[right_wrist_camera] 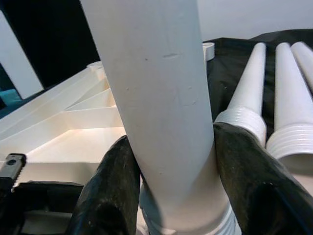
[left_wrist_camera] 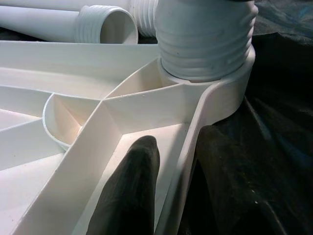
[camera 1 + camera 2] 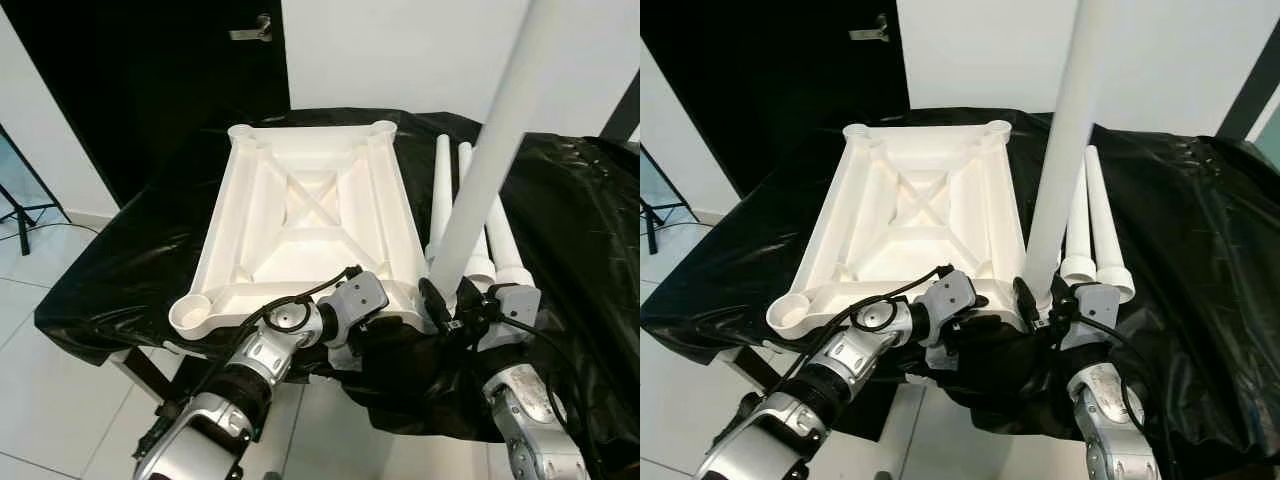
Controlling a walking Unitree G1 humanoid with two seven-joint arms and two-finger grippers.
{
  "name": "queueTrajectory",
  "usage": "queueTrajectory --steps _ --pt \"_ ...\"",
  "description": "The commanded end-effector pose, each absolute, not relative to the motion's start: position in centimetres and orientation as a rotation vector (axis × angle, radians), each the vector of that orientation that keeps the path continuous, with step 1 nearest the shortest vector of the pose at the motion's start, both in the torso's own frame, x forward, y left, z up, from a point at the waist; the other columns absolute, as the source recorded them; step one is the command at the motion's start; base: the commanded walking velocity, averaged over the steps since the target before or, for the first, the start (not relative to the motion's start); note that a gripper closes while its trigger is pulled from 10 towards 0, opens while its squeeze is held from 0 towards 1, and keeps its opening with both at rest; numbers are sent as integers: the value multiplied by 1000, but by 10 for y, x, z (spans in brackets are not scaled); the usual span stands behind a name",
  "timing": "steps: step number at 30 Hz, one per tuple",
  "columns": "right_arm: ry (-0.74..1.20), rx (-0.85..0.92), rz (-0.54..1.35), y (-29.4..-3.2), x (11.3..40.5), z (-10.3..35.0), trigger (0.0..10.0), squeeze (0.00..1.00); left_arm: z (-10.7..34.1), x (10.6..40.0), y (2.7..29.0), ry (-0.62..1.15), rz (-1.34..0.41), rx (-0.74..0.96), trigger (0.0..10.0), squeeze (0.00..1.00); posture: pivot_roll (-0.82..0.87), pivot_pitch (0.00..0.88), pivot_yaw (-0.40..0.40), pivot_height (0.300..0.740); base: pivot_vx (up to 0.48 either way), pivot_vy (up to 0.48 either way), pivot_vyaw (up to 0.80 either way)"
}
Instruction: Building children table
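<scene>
— Where is the tabletop?

— The white tabletop [image 3: 305, 225] lies upside down on the worktop [image 3: 570, 220], which is draped in black plastic sheet [image 3: 1200, 250]. Its ribbed underside faces up, with a round socket at each corner.

— And the legs?

— One white leg [image 3: 490, 150] stands nearly upright, its threaded end sitting in the near right corner socket [image 2: 215, 85]. Three spare legs [image 1: 281, 93] lie side by side on the sheet just beside the tabletop's right edge, threaded ends toward the robot.

— What is the right arm doing?

— It reaches up from below the near edge of the worktop, wrist bent forward. The right claw [image 1: 168, 171] pinches the standing leg low down, one black finger on each side, just above the threads.

— The left arm?

— It comes in from the lower left, forearm angled across toward the same corner (cable looping over the wrist). The left claw [image 2: 173, 186] straddles the tabletop's near rim: one finger [image 2: 129, 191] lies inside the tray on the rib, the other outside against the black sheet, so it grips the rim close to the socket.
</scene>
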State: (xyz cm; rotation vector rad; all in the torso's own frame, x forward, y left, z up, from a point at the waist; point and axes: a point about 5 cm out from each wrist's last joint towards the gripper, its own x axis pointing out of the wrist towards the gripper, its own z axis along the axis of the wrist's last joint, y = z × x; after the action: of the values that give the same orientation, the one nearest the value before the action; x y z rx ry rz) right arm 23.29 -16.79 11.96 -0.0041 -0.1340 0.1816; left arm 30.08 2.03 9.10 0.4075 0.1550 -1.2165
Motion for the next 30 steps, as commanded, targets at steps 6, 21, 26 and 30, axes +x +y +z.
queueTrajectory --steps 6,21,26,30 --pt "-102 -92 37 -184 234 115 7451 0 70 295 31 266 -1213 426 10000 0 165 0 12 740 0 0 0" --pt "-131 -93 324 -175 246 124 10000 1000 70 295 29 265 -1214 423 10000 0 156 0 7 740 0 0 0" --pt "-82 -97 547 -187 260 131 10000 0 70 295 28 262 -1217 425 10000 0 159 0 3 740 0 0 0" --pt "7 -107 721 -189 264 129 10000 0 70 295 29 260 -1214 426 10000 0 165 0 2 740 0 0 0"
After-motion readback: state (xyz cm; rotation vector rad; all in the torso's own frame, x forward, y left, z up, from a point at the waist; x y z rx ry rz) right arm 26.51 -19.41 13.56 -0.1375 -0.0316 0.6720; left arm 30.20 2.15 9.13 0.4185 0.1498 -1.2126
